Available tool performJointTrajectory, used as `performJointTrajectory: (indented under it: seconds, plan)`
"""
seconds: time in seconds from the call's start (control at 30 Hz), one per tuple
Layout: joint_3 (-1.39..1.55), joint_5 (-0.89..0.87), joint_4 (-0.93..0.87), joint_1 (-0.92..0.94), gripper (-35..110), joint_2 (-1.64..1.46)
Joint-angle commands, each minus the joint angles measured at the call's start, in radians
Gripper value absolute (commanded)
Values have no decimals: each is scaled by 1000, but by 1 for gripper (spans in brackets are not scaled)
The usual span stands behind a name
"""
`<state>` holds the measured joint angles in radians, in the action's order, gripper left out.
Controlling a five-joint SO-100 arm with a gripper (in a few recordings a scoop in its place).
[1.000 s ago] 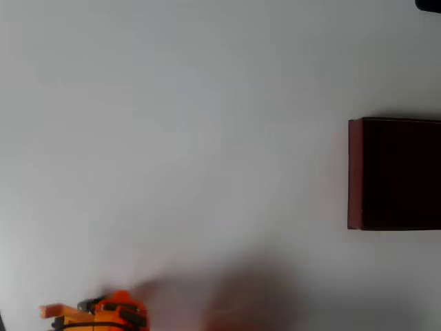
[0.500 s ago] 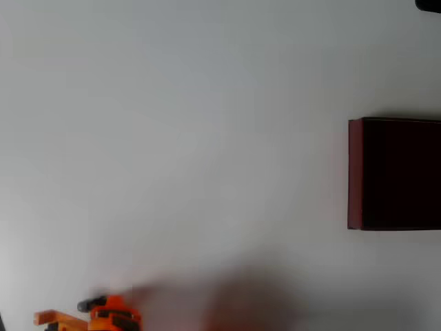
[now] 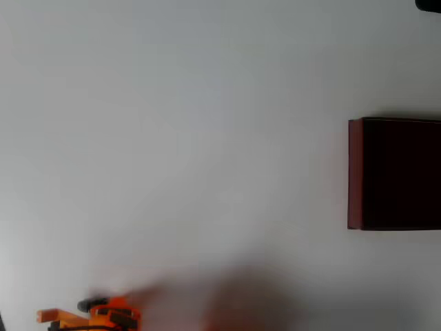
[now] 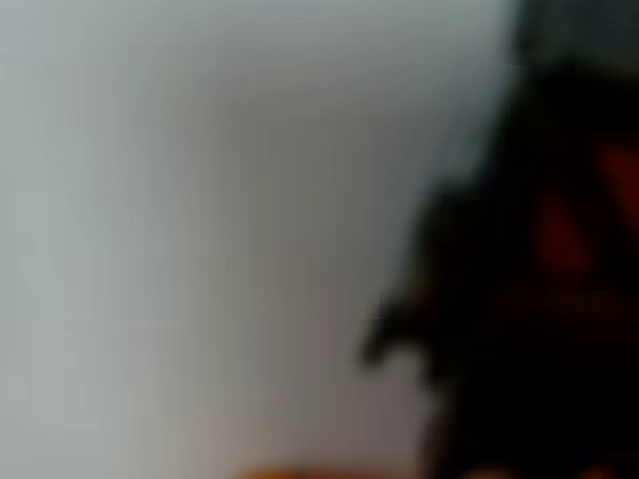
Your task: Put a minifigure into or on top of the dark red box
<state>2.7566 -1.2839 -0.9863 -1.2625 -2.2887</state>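
A: Overhead view: box (image 3: 394,174) at the right edge, partly cut off, red left wall, near-black inside. White table (image 3: 193,124) around it, bare on the sides that show.

B: Gripper?

A: Gripper (image 3: 89,317) at the bottom edge, left of centre, orange, mostly cropped. Well apart from the box. Jaws, cannot tell, too little of it shows.

B: Anything between them?

A: Just open table. A soft reddish-grey blur lies on the table right of the gripper, along the bottom edge. Small dark corner of something at top right (image 3: 428,4), unclear what.

B: Minifigure?

A: Wrist view is badly out of focus. Big dark shape (image 4: 519,289) fills the right side with dull red patches, pale table on the left. Could be the minifigure up close, cannot say. Orange sliver at the bottom edge.
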Motion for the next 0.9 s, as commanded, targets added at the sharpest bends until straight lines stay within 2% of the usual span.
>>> performJointTrajectory:
  seconds: [0.0,0.43,0.87]
  plan:
    - [-43,-18,-3,-15,15,18]
    - [-77,-44,12,-35,14,72]
    - [-91,-38,14,-29,4,94]
